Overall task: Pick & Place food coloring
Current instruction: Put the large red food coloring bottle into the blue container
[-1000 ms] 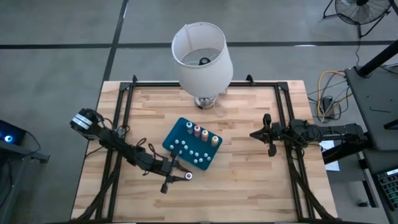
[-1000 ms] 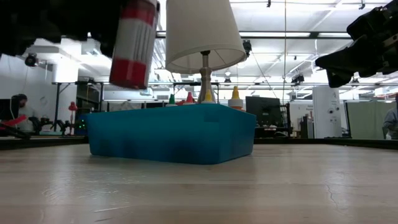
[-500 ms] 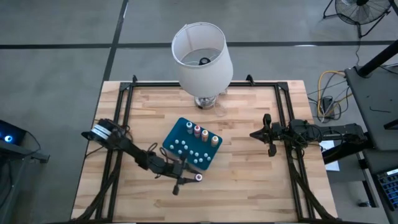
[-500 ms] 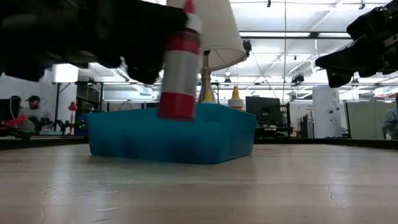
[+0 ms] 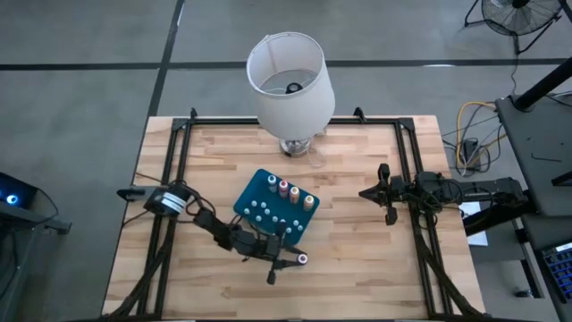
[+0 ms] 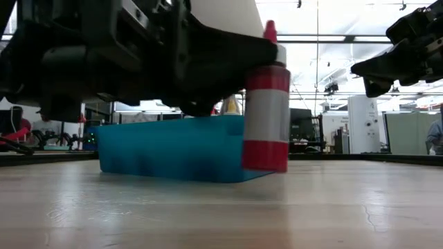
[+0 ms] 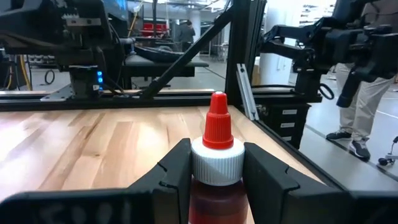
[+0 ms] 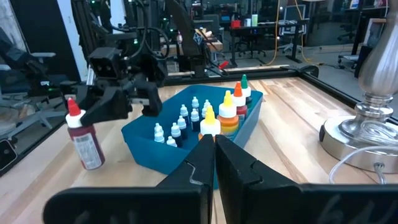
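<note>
A red food coloring bottle [image 6: 266, 117] with a white band and a red tip hangs upright just in front of the teal tray's [image 5: 255, 195] near corner, with my left gripper [image 5: 298, 260] shut on it. Green, red, yellow and orange food coloring bottles [image 8: 231, 104] stand along the tray's far end. Several small white-capped bottles [image 5: 273, 217] stand upright in the rest of the tray. My right gripper [image 5: 366, 191] waits shut by the table's right edge. My left gripper pinches the red bottle between its two fingers [image 7: 177, 171] at the white collar [image 7: 217, 163] under the red tip. The fingers lie level and come from the table's left, slanting toward the near edge. The bottle stands upright, lifted a little clear of the table.
A lamp with a white shade [image 5: 290, 76] stands on a silver base [image 8: 367, 134] at the table's far middle. Black frame rails [image 5: 174, 170] run along the left and right sides. Bare wood [image 5: 357, 268] lies near and right of the held bottle.
My left gripper has carried the red bottle toward the table's right edge, slightly nearer, and downward, passing the tray's near corner. The bottle has stayed upright in the hold.
</note>
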Robot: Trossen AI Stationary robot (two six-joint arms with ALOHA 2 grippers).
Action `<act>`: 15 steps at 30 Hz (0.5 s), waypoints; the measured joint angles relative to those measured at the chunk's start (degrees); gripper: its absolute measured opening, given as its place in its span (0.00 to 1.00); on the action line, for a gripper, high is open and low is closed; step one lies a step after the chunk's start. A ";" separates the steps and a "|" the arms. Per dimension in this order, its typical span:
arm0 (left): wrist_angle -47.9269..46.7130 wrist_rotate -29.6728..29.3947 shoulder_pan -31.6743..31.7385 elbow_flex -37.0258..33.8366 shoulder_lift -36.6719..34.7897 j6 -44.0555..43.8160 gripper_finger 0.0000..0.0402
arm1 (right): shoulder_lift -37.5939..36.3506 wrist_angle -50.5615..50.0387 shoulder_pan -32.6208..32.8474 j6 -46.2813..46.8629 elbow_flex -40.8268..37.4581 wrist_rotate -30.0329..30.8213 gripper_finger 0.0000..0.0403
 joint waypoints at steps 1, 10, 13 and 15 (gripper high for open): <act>0.00 0.00 0.11 0.45 0.50 0.00 0.23 | 0.00 0.02 -0.02 0.00 0.00 0.00 0.02; 0.43 0.00 1.25 3.53 3.51 -0.07 0.23 | 0.01 0.02 -0.02 -0.02 -0.01 0.00 0.02; 0.57 0.00 1.55 4.36 4.19 -0.07 0.23 | 0.04 0.01 -0.02 0.00 0.00 0.00 0.02; 0.26 0.00 1.73 4.74 4.26 -0.07 0.23 | 0.04 0.01 0.00 0.00 0.00 -0.01 0.02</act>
